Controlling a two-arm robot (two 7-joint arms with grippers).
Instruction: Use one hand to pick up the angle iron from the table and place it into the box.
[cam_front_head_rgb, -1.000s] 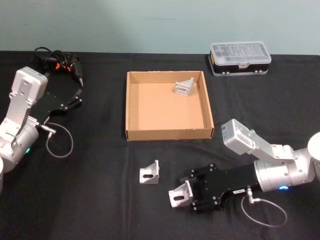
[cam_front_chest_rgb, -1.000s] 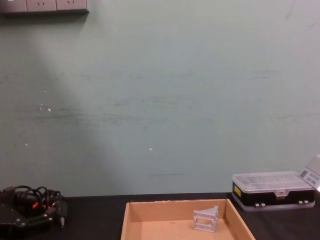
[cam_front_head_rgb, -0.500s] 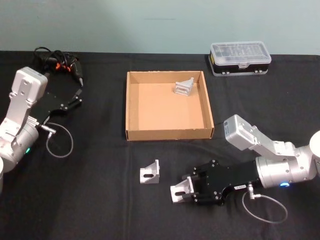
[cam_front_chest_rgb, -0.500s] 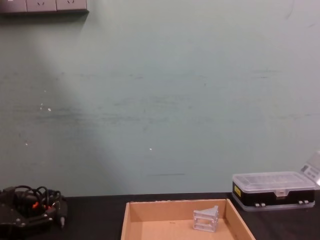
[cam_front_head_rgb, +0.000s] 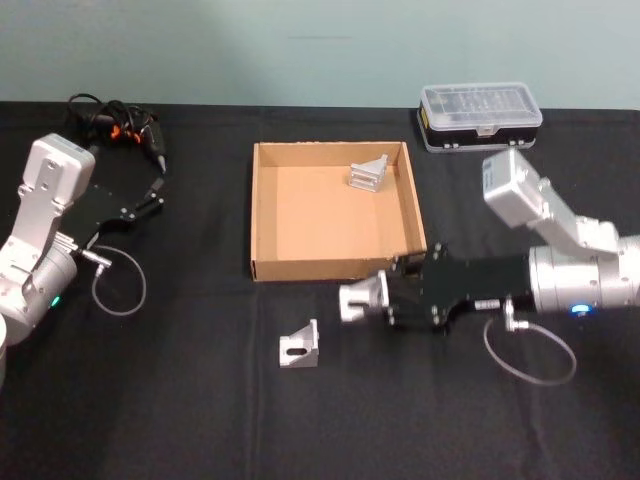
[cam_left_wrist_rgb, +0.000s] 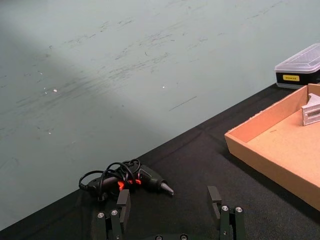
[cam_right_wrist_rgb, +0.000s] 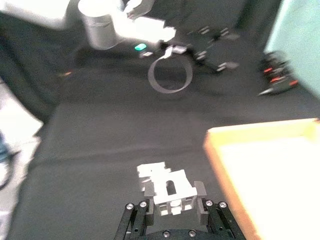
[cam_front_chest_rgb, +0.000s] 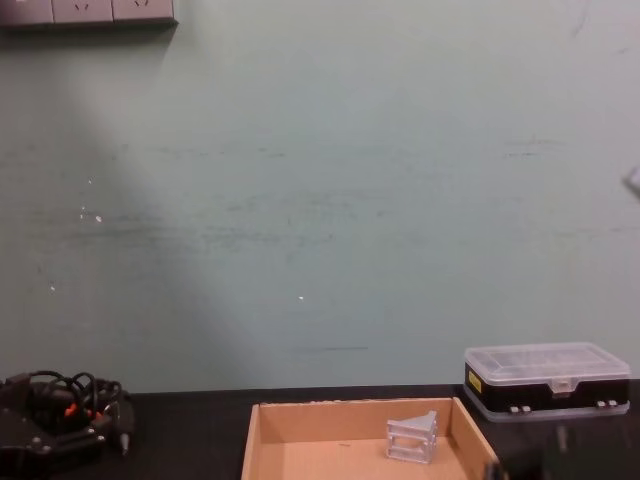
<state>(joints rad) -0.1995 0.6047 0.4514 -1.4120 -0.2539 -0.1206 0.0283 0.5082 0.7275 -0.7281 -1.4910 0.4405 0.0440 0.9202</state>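
Head view: angle iron (cam_front_head_rgb: 362, 298) outside box (cam_front_head_rgb: 330, 268)

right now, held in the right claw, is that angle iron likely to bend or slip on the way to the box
Probably stiff: the angle iron looks like thick silvery metal, so it should not flex. Likely heavy for its size. It could slip: the right claw pinches smooth faces at one end, with most of it jutting out beyond the grip.
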